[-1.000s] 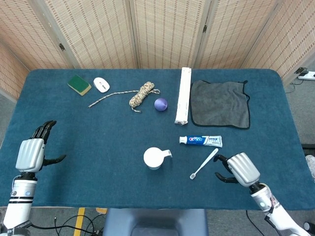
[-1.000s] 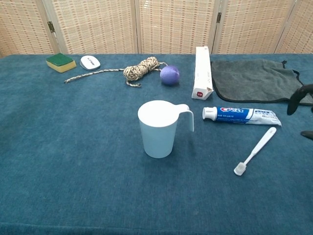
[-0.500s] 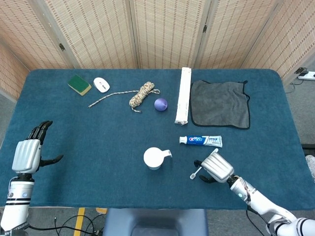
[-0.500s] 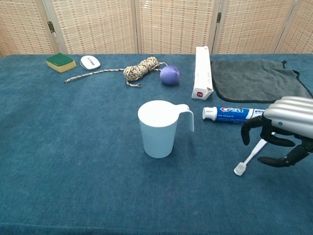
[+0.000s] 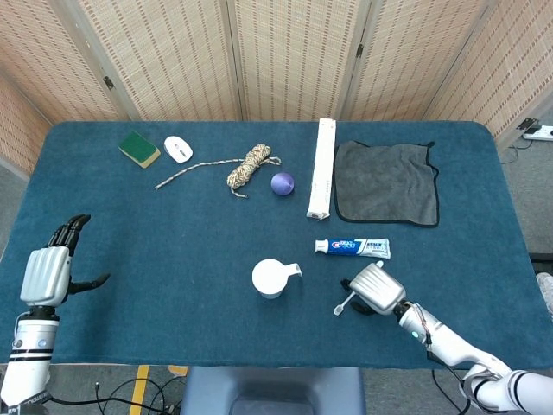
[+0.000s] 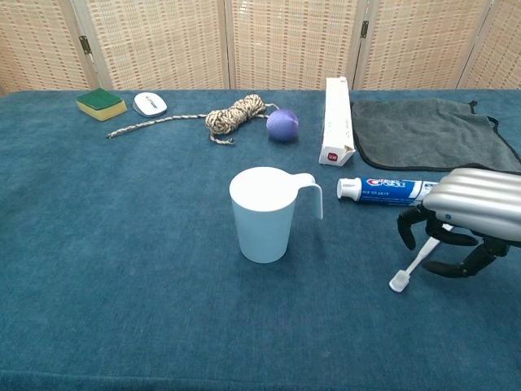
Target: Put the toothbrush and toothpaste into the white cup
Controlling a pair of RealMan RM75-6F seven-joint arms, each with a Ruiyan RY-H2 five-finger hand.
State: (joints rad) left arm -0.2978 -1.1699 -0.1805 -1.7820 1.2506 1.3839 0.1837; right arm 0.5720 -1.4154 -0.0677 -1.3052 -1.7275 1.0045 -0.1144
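Observation:
The white cup stands upright near the table's front middle, handle to the right. To its right lies the toothpaste tube, cap toward the cup. In front of the tube the white toothbrush lies flat on the cloth, bristle end nearest me. My right hand hovers low over the brush handle, fingers curled down on one side and thumb on the other, not clamped on it. My left hand is at the table's left front edge, holding nothing, fingers apart.
Along the back lie a green sponge, a small white oval object, a coiled rope, a purple ball, a long white box and a grey cloth. Blue table cover runs bare between cup and left hand.
My right hand has moved left from the table's right front and come down over the toothbrush handle, fingers curling around it. The brush has not shifted. The left hand hardly moved.

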